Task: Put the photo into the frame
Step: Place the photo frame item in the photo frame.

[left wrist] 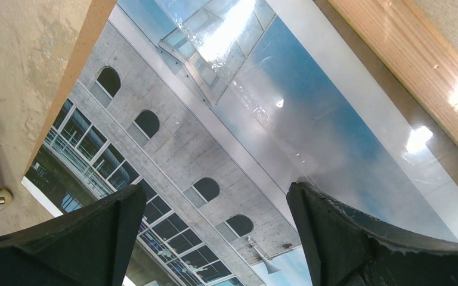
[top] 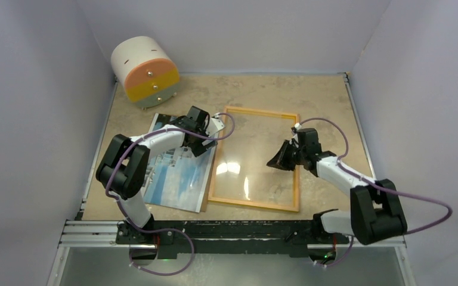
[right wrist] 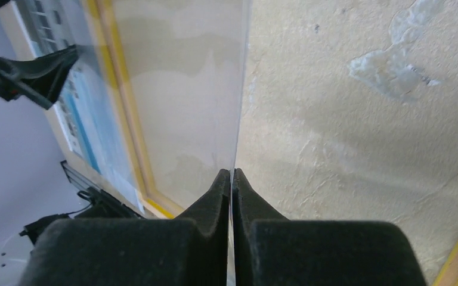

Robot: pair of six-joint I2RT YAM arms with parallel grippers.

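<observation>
On the table (top: pixel 322 101), left gripper (left wrist: pixel 214 189) gapes above photo (left wrist: pixel 262 119); right gripper (right wrist: pixel 231 174) pinches clear pane (right wrist: pixel 185 89).

table (top: pixel 322 95): one. arms: two, left arm (top: pixel 125 167) and right arm (top: pixel 373 211), both at near edge. grippers: two, left gripper (left wrist: pixel 214 196) and right gripper (right wrist: pixel 231 173), two fingers (left wrist: pixel 346 238) each, four in all. purple cables (top: pixel 435 202): two, one on each arm. photo (top: pixel 176 179): one. frame (top: pixel 262 112): one. clear sheet (right wrist: pixel 185 89): one. brown board (left wrist: pixel 74 65): one. round box (top: pixel 146 71) at far left corner: one, with three drawers (top: pixel 154 84): one pink, one yellow, one green.
</observation>
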